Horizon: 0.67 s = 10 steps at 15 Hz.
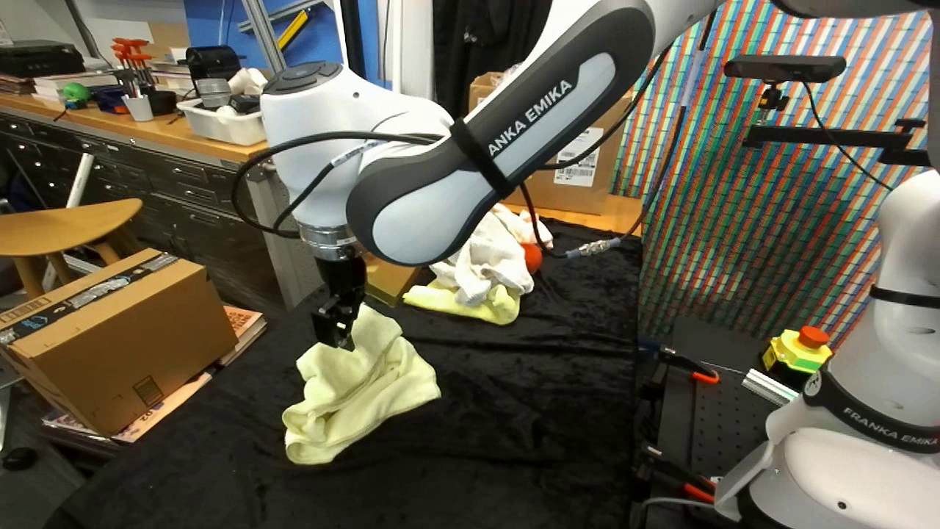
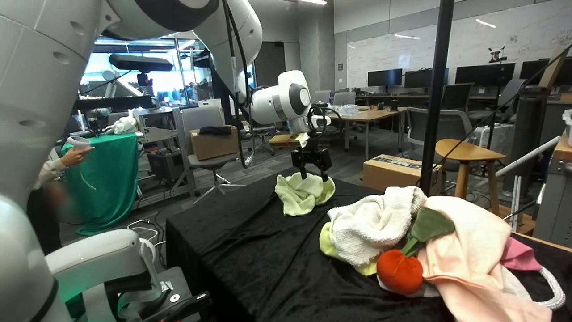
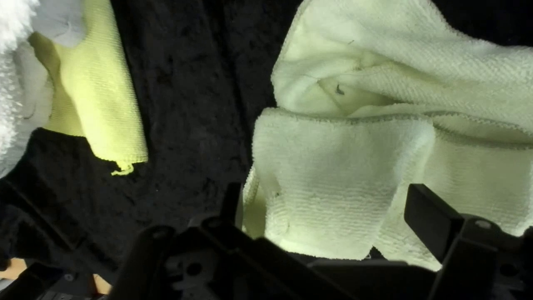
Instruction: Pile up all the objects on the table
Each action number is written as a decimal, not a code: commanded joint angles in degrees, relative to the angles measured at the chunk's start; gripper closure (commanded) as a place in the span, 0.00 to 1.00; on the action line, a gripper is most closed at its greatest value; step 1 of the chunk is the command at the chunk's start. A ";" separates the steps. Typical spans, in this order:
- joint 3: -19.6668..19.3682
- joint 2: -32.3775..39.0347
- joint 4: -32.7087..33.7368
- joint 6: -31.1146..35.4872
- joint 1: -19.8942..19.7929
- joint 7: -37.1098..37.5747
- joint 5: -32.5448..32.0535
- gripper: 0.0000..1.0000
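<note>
The pale green cloth (image 1: 367, 400) lies crumpled by itself on the black-covered table (image 2: 250, 255). At it, reaching down from above, is the gripper (image 2: 314, 178), its fingers (image 3: 431, 223) spread wide and holding nothing. In the wrist view one finger stands just beside the pale green cloth's edge and the other over its folds; whether the tips touch it I cannot tell.

Apart from the pale green cloth is a loose heap. Its nearest pieces are a yellow cloth (image 1: 470, 305) and, lying on that, a white towel (image 2: 375, 223); both exterior views show them. Farther from the pale green cloth come a red ball (image 2: 400, 272) and a peach cloth (image 2: 469, 241), then a pink cloth (image 2: 520, 255).

The pink cloth and the dark green leaf (image 2: 431, 223) on the ball's stalk show clearly only in an exterior view. In an exterior view the arm (image 1: 440, 198) crosses in front of part of the heap. The wrist view alone brings out the pale green cloth's stitched hems and a loose thread at the yellow cloth's corner.

The pale green cloth sits near the table's edge on the side of the taped cardboard box (image 1: 125, 345), which stands beyond that edge. A strip of black runs between it and the heap; a broad black stretch lies on its side toward the robot's base (image 1: 837, 411).
</note>
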 commanded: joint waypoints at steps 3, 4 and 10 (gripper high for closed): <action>-1.88 5.00 5.17 0.06 0.58 -1.69 2.38 0.00; -2.01 5.60 5.53 0.09 0.43 -1.96 2.70 0.00; -2.55 7.41 6.94 -0.11 0.25 -3.00 4.88 0.00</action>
